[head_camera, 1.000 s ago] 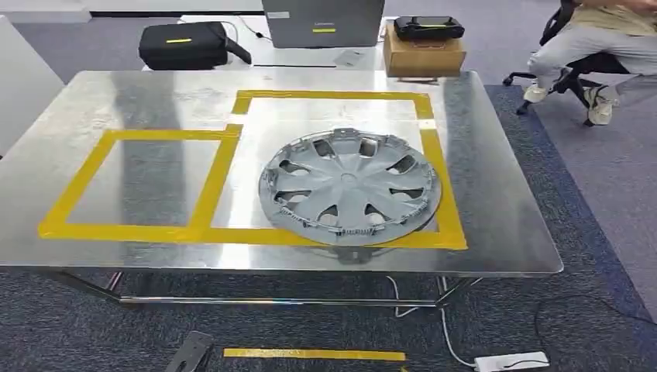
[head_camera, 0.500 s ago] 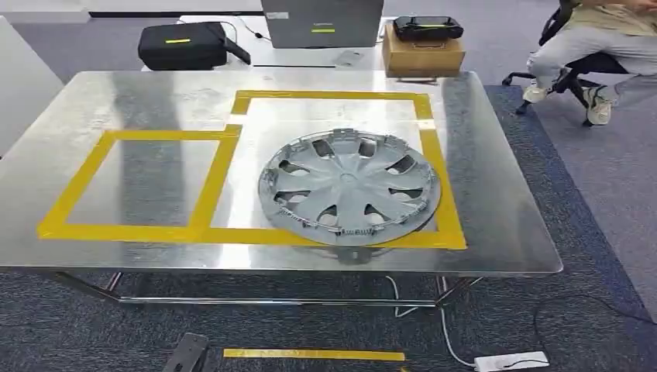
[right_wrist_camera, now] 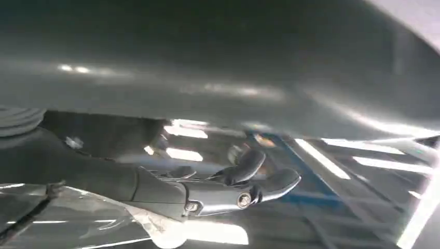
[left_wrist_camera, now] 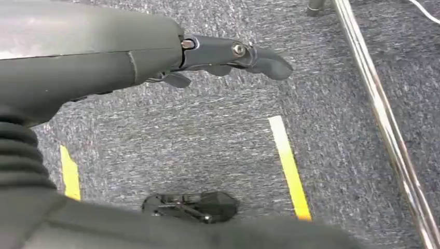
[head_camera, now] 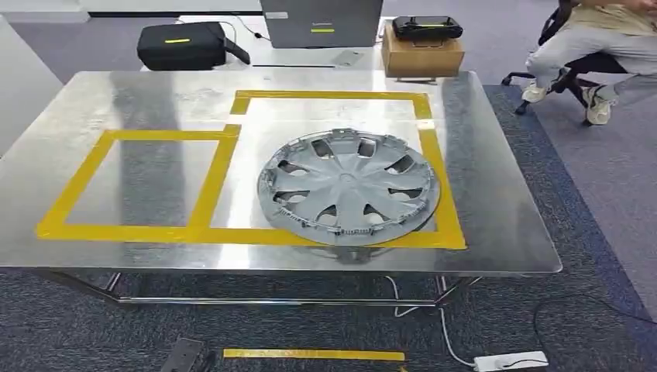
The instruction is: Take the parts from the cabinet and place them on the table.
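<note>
A grey plastic wheel cover [head_camera: 350, 187] lies flat on the steel table [head_camera: 496, 194], inside the larger yellow-taped square, its near rim over the front tape line. In the left wrist view my left hand [left_wrist_camera: 228, 54] hangs over grey carpet with its fingers stretched out and nothing in them. In the right wrist view my right hand [right_wrist_camera: 233, 187] is close beside a shiny grey metal surface, fingers loosely extended and holding nothing.
A smaller yellow-taped square [head_camera: 132, 182] lies left of the wheel cover. Behind the table stand a black bag [head_camera: 182, 45], a cardboard box [head_camera: 422, 54] and a seated person [head_camera: 596, 46]. A floor tape strip [head_camera: 314, 354] and a power strip [head_camera: 511, 361] lie below the table's front edge.
The head view has shifted very slightly. The wheel cover keeps its place on the table.
</note>
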`<state>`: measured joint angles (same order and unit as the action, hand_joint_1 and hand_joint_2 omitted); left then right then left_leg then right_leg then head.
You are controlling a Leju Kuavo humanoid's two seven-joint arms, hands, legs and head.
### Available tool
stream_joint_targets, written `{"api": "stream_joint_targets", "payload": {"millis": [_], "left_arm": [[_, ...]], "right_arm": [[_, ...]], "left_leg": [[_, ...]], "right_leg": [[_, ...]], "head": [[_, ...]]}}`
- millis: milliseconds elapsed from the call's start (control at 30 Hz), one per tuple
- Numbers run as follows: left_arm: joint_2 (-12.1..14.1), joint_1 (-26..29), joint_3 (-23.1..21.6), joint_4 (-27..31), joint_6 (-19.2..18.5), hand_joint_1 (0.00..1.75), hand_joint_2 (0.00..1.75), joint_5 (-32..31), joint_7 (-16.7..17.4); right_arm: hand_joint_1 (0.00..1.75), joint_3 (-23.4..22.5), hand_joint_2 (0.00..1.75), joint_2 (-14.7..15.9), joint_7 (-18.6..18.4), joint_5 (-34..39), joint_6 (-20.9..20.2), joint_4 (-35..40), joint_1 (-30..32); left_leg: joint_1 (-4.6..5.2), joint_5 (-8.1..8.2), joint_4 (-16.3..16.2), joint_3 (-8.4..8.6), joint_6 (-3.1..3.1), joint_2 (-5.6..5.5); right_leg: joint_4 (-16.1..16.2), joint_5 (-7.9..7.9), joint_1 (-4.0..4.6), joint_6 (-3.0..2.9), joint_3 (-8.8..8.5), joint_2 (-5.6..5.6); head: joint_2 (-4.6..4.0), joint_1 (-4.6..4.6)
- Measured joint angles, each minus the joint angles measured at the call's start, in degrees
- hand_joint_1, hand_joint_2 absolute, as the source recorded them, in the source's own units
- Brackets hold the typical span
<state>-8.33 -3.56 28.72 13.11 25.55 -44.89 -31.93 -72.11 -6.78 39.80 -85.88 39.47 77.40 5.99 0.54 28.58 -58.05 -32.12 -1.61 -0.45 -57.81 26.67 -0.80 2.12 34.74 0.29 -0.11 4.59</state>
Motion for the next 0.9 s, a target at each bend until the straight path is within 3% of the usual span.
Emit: {"api": "stream_joint_targets", "payload": {"millis": [100, 133, 300, 500, 767, 900], "left_arm": [[0.00, 0.14, 0.30, 0.00, 0.17, 0.00, 1.75, -0.77, 0.00], [-0.02, 0.19, 0.35, 0.00, 0.24, 0.00, 0.00, -0.87, 0.00], [0.00, 0.28, 0.92, -0.02, 0.61, 0.00, 0.00, -1.31, 0.02], [-0.04, 0.30, 1.77, -0.02, 0.70, 0.00, 0.00, -2.22, 1.44], [-0.15, 0.26, 3.19, -0.02, 0.76, 0.00, 0.00, -3.56, 1.57], [-0.11, 0.26, 3.43, -0.04, 0.66, 0.00, 0.00, -4.11, 1.57]], "right_arm": [[0.00, -2.46, 0.00, -4.07, -0.92, -0.74, 0.02, -0.09, -1.24], [0.00, -3.30, 0.00, -5.18, -0.83, -1.40, 0.02, -0.33, -1.88], [0.00, -7.23, 0.00, -9.68, -2.56, -0.94, 0.02, -2.84, -3.52], [0.00, -9.37, 0.00, -12.10, -6.43, -1.50, 0.02, -11.50, -5.03], [0.00, -12.61, 0.00, -12.72, -11.73, -1.16, 0.02, -30.57, -7.35], [0.00, -14.42, 0.00, -11.45, -13.53, 4.99, -0.20, -40.45, -8.71]], "left_leg": [[-0.03, -0.01, 0.00, 0.02, 0.01, 0.01], [-0.03, -0.01, 0.00, 0.06, 0.01, 0.02], [-0.03, 0.00, 0.01, 0.09, 0.01, 0.01], [-0.05, 0.04, 0.01, 0.15, 0.08, 0.02], [-0.06, 0.04, 0.02, 0.18, 0.08, 0.02], [-0.09, 0.04, 0.02, 0.21, 0.09, 0.02]], "right_leg": [[0.00, 0.01, 0.03, -0.01, -0.03, 0.00], [0.00, 0.01, 0.03, -0.02, -0.01, 0.03], [-0.01, 0.02, 0.03, -0.03, -0.09, 0.01], [-0.01, 0.03, 0.05, -0.06, -0.13, 0.03], [-0.02, 0.05, 0.05, -0.07, -0.17, 0.03], [-0.02, 0.05, 0.08, -0.08, -0.20, 0.02]], "head": [[0.00, -0.07], [0.00, -0.04], [0.00, -0.04], [0.00, -0.04], [0.00, -0.04], [0.00, -0.02]]}}
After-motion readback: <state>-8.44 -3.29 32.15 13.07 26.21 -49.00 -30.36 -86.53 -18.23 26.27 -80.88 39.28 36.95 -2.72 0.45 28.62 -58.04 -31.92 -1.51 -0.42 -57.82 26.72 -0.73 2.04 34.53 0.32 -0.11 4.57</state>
